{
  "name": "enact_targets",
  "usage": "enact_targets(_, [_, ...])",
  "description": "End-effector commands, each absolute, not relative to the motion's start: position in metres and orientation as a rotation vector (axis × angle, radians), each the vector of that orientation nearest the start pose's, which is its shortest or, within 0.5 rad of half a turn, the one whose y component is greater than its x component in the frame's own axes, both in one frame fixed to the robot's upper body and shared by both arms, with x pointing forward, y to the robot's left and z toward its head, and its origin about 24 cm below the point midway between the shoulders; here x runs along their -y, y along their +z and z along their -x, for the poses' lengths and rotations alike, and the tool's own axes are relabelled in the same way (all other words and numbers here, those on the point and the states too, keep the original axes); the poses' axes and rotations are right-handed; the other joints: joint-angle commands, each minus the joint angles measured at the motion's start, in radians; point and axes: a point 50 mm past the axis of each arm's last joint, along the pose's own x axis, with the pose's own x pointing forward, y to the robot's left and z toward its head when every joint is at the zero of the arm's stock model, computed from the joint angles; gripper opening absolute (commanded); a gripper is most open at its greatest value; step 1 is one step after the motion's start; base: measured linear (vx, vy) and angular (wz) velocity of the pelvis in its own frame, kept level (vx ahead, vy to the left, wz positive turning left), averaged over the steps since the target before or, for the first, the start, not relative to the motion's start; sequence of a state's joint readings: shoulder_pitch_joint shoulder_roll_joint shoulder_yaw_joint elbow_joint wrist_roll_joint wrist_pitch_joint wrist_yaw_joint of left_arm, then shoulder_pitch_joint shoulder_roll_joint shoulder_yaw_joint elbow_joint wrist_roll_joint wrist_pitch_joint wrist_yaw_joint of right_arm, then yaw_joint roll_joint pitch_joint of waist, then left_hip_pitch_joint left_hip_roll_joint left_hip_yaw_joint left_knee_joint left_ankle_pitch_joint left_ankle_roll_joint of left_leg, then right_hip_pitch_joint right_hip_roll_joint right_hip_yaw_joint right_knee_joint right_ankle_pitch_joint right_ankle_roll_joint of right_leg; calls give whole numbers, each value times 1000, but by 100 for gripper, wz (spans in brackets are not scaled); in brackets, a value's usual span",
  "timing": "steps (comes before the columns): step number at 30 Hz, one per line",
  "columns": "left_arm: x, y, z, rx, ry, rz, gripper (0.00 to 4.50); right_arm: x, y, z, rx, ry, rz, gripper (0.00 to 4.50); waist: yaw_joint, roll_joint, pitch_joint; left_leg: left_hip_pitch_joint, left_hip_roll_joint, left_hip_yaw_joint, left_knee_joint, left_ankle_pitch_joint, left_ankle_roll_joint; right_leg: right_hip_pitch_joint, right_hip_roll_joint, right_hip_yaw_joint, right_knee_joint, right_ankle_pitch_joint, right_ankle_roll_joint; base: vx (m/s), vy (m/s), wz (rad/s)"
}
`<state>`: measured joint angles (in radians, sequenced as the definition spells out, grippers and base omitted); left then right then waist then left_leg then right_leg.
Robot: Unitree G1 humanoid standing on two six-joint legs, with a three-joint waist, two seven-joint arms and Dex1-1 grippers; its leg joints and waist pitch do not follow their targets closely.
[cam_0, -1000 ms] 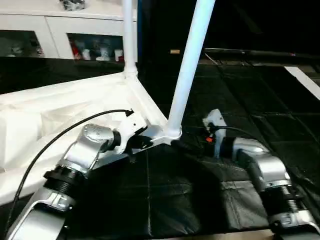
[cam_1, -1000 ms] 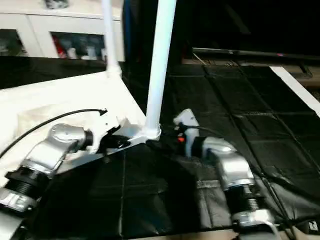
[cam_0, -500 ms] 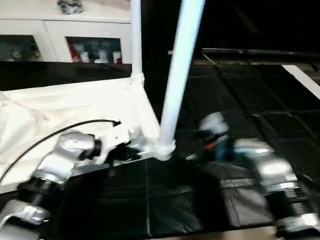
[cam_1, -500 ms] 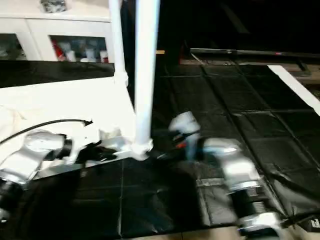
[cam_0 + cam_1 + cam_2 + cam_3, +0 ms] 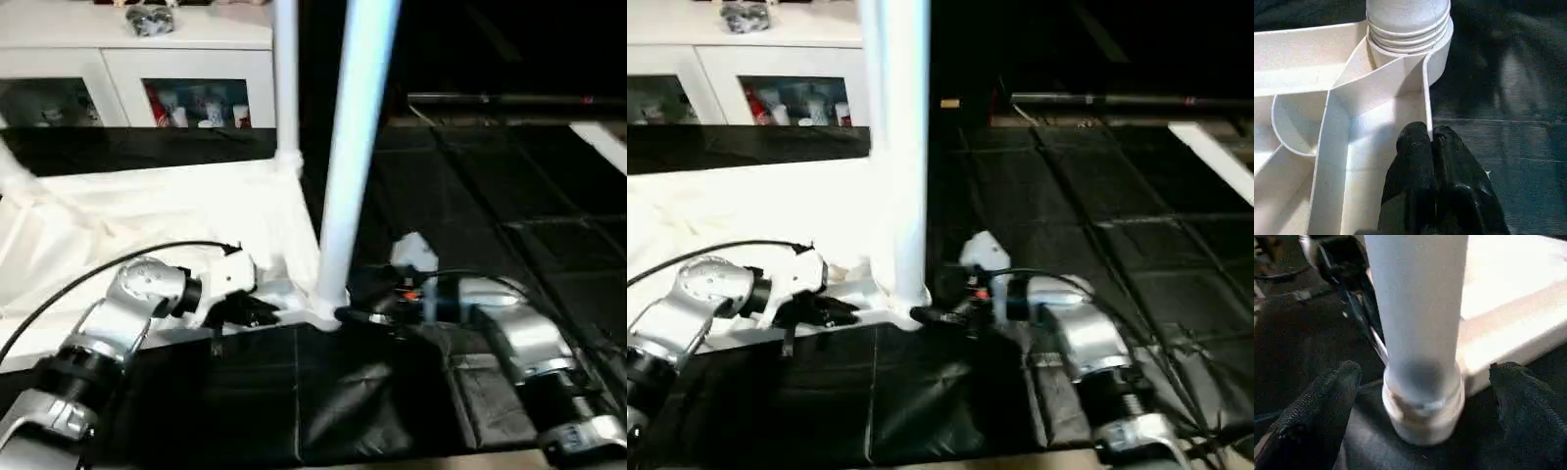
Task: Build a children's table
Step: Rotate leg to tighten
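The tabletop (image 5: 147,211) lies underside up on the black floor mat (image 5: 470,196). A near leg (image 5: 345,157) stands upright in its corner socket (image 5: 1408,29); a second leg (image 5: 286,88) rises from the far corner, toward 12 o'clock. The left gripper (image 5: 1433,139) is clenched on the tabletop's rim wall just beside the socket. The right gripper (image 5: 1420,396) stands released, one black finger on each side of the near leg's base, not touching. A white cabinet (image 5: 137,69) stands beyond at 11 o'clock.
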<state>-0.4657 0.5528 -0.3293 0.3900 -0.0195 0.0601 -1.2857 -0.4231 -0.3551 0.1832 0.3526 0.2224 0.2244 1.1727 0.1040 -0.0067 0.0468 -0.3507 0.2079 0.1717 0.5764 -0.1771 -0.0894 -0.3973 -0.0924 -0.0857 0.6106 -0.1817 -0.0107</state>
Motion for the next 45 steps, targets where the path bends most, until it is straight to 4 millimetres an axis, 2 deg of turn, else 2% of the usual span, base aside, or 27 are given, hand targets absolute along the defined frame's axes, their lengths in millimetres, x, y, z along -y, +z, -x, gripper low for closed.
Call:
enact_targets(1, [-156,34,-272,-566,-1555,-561,0,132,59,-291,-288,1349,91,447,-4,-24,-58,6,25,5,-66,-246,26,43,-48,50,-76,-285,-188,0,0,0])
enact_targets(2, [-156,34,-272,-566,-1555,-561,0,132,59,-291,-288,1349,91,447,1,-11,-57,5,25,3,-68,-236,27,42,-51,51,-74,-291,-186,0,0,0])
enact_targets(4, [-156,33,-268,-579,-1580,-575,0,130,60,-291,-282,1383,53,431,3,-15,-57,5,27,3,-70,-242,25,41,-50,52,-75,-289,-180,0,0,0])
enact_targets(5, [-156,33,-266,-581,-1593,-576,0,128,61,-291,-282,1413,51,431,3,-23,-57,6,27,3,-71,-255,23,41,-50,51,-76,-295,-176,0,0,0])
enact_targets(7, [-156,33,-266,-582,-1596,-577,0,128,61,-291,-286,1424,60,421,4,-22,-58,5,28,1,-72,-255,17,41,-52,52,-73,-295,-174,0,0,0])
enact_targets(8, [-157,33,-265,-582,-1593,-587,0,127,61,-291,-292,1441,61,403,3,-33,-58,5,27,2,-72,-256,18,41,-51,52,-75,-300,-170,0,0,0])
enact_targets(9, [-157,33,-265,-582,-1593,-587,0,127,61,-291,-292,1441,61,403,5,-30,-58,4,26,1,-72,-254,17,41,-51,52,-73,-303,-169,0,0,0])
enact_targets(10, [-157,33,-265,-583,-1591,-593,0,127,61,-291,-295,1461,67,387,5,-40,-57,5,27,3,-72,-257,18,39,-52,52,-76,-314,-164,0,0,0])
enact_targets(11, [-158,33,-265,-582,-1587,-597,0,127,61,-291,-301,1484,66,381,6,-42,-58,3,27,1,-72,-257,17,41,-54,51,-75,-325,-160,0,0,0])
enact_targets(12, [-158,33,-265,-579,-1585,-600,0,127,62,-290,-304,1507,69,373,7,-39,-57,5,28,1,-73,-258,14,38,-53,52,-76,-324,-160,0,0,0])
enact_targets(13, [-158,34,-265,-578,-1583,-600,0,127,62,-291,-298,1519,82,361,6,-44,-58,4,28,1,-72,-256,14,39,-53,52,-74,-318,-161,0,0,0])
enact_targets(16, [-158,35,-266,-572,-1571,-600,0,129,61,-294,-322,1533,79,336,7,-47,-59,4,28,1,-73,-253,12,39,-53,52,-72,-300,-165,0,0,0])
enact_targets(22, [-157,35,-265,-577,-1592,-604,0,127,60,-298,-345,1545,68,287,9,-44,-62,4,27,1,-72,-246,7,42,-51,52,-68,-258,-178,0,0,0])
enact_targets(23, [-157,35,-264,-581,-1603,-610,0,126,59,-298,-355,1561,59,264,9,-43,-63,4,27,1,-71,-245,7,42,-51,51,-66,-251,-182,0,0,0])
enact_targets(27, [-157,36,-265,-584,-1610,-616,0,125,57,-297,-364,1580,46,251,10,-41,-64,5,27,2,-70,-243,6,42,-49,51,-66,-232,-190,0,0,0])
enact_targets(28, [-156,37,-266,-584,-1610,-616,0,125,57,-297,-364,1582,44,224,10,-42,-63,4,27,2,-71,-247,6,43,-49,51,-65,-234,-192,0,0,0])
enact_targets(29, [-156,37,-266,-584,-1610,-616,0,125,57,-297,-364,1582,44,217,10,-42,-63,4,27,2,-71,-249,6,43,-49,51,-66,-238,-191,0,0,0])
enact_targets(31, [-156,37,-267,-584,-1609,-613,0,125,56,-297,-366,1586,34,214,10,-37,-62,6,28,1,-72,-262,1,41,-49,51,-67,-247,-190,0,0,0])
enact_targets(35, [-156,37,-267,-585,-1603,-600,0,125,55,-296,-371,1592,17,202,10,-39,-62,7,28,1,-73,-278,-3,42,-50,52,-71,-274,-184,0,0,0])
enact_targets(39, [-152,35,-273,-587,-1524,-544,0,123,50,-286,-378,1603,-41,200,14,-39,-60,12,29,3,-73,-276,-1,38,-48,53,-71,-263,-187,0,0,0])
enact_targets(40, [-147,36,-278,-577,-1459,-486,0,122,46,-280,-390,1568,-70,199,17,-43,-60,14,30,5,-73,-278,0,37,-48,55,-72,-261,-191,0,0,0])
enact_targets(42, [-140,40,-285,-555,-1371,-434,0,117,40,-277,-386,1472,-80,199,28,-41,-57,18,31,6,-74,-279,-2,33,-47,58,-71,-261,-187,0,0,0])
enact_targets(43, [-140,40,-286,-553,-1363,-429,0,117,39,-277,-386,1462,-81,199,30,-42,-55,23,28,6,-75,-313,-5,29,-48,60,-78,-311,-180,0,0,0])
enact_targets(44, [-134,43,-292,-534,-1292,-387,0,110,33,-280,-391,1332,-75,199,25,-42,-52,17,25,2,-78,-345,-12,32,-50,59,-84,-389,-157,0,0,0])
enact_targets(45, [-130,45,-296,-523,-1257,-366,0,106,30,-283,-392,1254,-71,199,23,-43,-49,17,25,1,-81,-357,-20,30,-50,60,-88,-430,-140,0,0,0])
